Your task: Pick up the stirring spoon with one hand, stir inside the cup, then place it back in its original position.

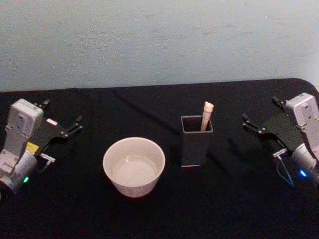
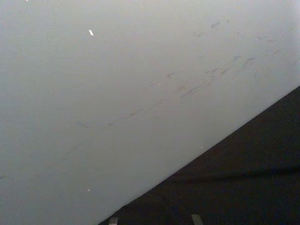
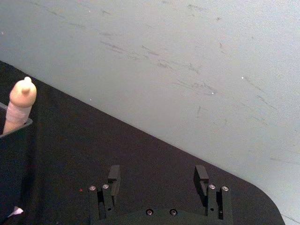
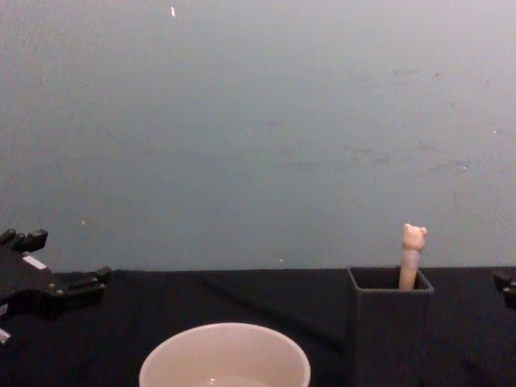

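At the left edge of the frame, the left tool point(image 1: 63, 111) sat over the black desk point(image 1: 229, 209), its fingers spread wide and holding nothing. The cream cup point(image 1: 133, 188) stood at lower centre. Just right of it, the stirring spoon point(image 1: 206, 115) leaned in the dark grey holder point(image 1: 196, 147), its bear head above the rim. At the right edge, the right tool point(image 1: 260, 109) was wide open and empty.
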Robot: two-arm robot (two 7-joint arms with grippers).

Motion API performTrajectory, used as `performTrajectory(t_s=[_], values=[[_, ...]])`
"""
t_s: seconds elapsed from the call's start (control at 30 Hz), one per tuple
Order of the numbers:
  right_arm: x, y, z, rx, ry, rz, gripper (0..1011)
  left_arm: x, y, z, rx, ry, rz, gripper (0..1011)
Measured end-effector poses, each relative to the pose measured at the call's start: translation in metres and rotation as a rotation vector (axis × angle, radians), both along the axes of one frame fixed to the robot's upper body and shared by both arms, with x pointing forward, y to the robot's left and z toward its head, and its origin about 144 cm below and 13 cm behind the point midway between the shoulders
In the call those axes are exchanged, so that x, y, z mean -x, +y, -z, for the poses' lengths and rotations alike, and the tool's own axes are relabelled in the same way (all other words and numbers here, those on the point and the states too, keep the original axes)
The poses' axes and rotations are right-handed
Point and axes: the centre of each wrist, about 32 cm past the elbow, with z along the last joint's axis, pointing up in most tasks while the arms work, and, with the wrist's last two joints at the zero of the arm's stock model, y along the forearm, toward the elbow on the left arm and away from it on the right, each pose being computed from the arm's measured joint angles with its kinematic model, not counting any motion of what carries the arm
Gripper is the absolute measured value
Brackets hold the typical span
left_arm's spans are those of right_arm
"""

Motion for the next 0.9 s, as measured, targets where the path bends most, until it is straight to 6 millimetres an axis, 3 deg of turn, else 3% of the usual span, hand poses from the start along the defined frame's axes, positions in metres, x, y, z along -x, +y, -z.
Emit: performTrajectory(t_s=[0.3,0.9], values=[[0.001,-0.006,-0.008,-0.044,0.007,-0.055,1000,0.000,0.000,0.000,0.000,0.000,0.000,1001],[0.028,-0.014,-0.032,-0.202,0.118,-0.310,1000,0.000,0.000,0.000,0.000,0.000,0.000,1002]])
